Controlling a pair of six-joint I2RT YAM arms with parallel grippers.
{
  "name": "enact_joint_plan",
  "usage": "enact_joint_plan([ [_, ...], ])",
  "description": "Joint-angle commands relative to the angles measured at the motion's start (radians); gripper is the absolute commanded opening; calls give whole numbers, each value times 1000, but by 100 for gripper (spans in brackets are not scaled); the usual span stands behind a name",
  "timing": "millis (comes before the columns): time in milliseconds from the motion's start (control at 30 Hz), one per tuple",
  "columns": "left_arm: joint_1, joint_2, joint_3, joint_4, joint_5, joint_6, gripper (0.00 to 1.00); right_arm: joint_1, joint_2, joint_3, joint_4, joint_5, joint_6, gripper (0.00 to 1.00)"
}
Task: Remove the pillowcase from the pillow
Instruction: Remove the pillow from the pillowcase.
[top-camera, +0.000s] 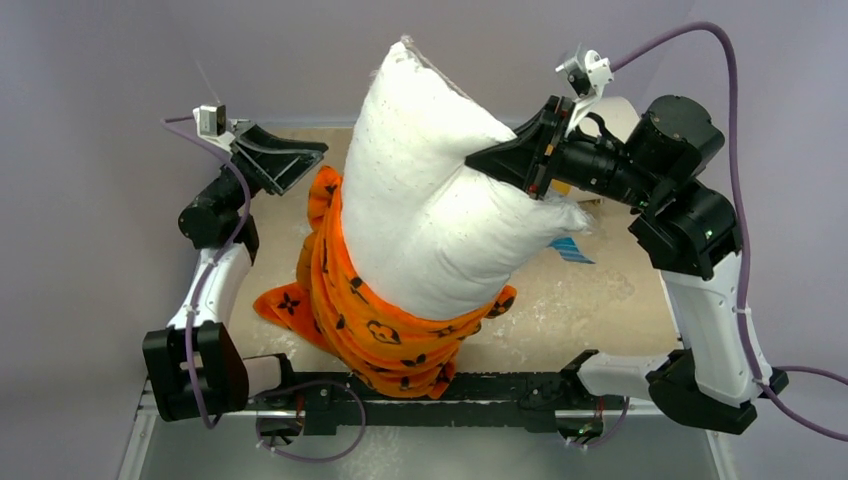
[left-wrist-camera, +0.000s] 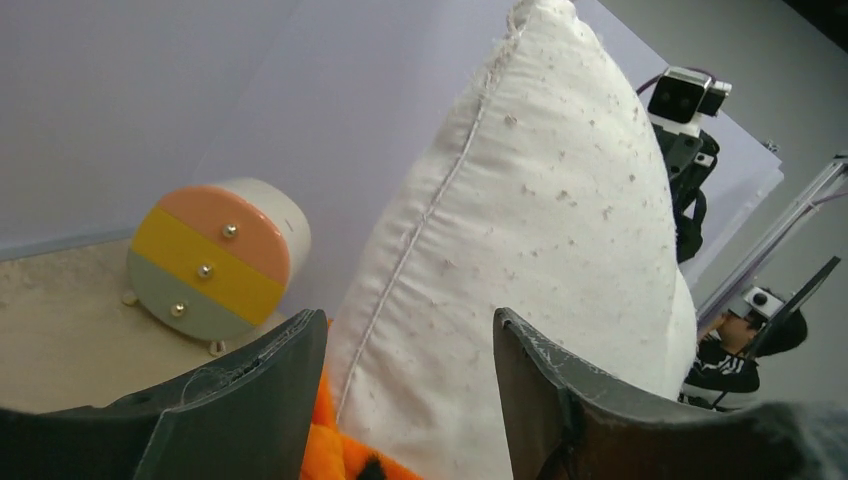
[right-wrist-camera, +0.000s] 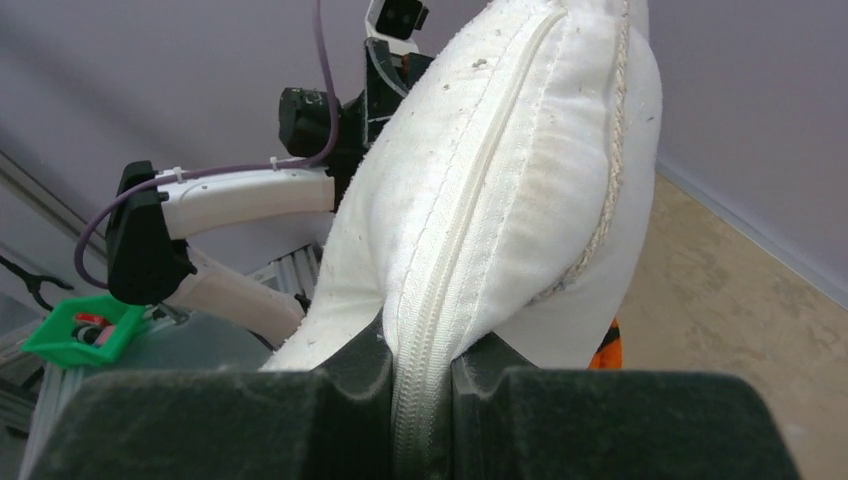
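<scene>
The white pillow (top-camera: 430, 200) stands lifted on end in mid-table. My right gripper (top-camera: 492, 158) is shut on its zippered right edge (right-wrist-camera: 425, 400). The orange pillowcase (top-camera: 375, 335) with black motifs is bunched round the pillow's lower end, near the front of the table, and shows as an orange scrap (left-wrist-camera: 345, 455) in the left wrist view. My left gripper (top-camera: 305, 160) hovers open at the left, just beside the pillowcase's upper edge. Nothing is between its fingers (left-wrist-camera: 250, 400), and the pillow (left-wrist-camera: 530, 250) fills the view beyond them.
A white cylinder with an orange, yellow and grey striped face (left-wrist-camera: 215, 260) sits on the beige table surface (top-camera: 600, 300) at the back. A small blue tag (top-camera: 572, 250) lies right of the pillow. A black rail (top-camera: 480, 395) runs along the near edge.
</scene>
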Motion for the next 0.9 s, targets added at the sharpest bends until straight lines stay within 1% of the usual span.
enact_joint_plan([
  [0,5,-65,-45,-11,53,43,61,-5,-40,23,174,7,-22,0],
  [33,3,-81,-54,-117,50,145,61,-6,-33,24,177,-14,-18,0],
  [100,-4,-122,-47,-401,38,367,61,-5,-22,26,181,-38,-14,0],
  [133,-10,-140,-32,-557,26,537,61,-5,-18,26,183,-44,-14,0],
  [233,-40,-174,52,-1053,-46,918,61,-5,-17,23,187,-53,-14,0],
  [267,-51,-176,80,-1152,-66,991,60,-6,-16,23,187,-56,-15,0],
  [333,-68,-174,87,-1218,-85,1042,60,-6,-13,23,189,-63,-14,0],
  [433,-76,-177,66,-1231,-95,1055,59,-6,-9,23,192,-66,-15,0],
  [467,-78,-179,56,-1236,-96,1058,58,-6,-9,25,192,-65,-15,0],
  [500,-79,-181,43,-1238,-91,1061,54,-5,-8,27,193,-63,-18,0],
  [600,-83,-196,4,-1243,-73,1069,22,-7,1,45,192,-44,-28,0],
  [633,-83,-202,-10,-1236,-65,1063,8,-6,6,55,192,-35,-30,0],
  [667,-83,-210,-27,-1220,-60,1052,0,-7,15,67,193,-23,-33,0],
  [767,-82,-216,-73,-1196,-89,1031,0,-9,51,109,222,77,-33,0],
  [867,-83,-183,-80,-1250,-222,1050,0,-15,104,163,328,257,-41,0],
])
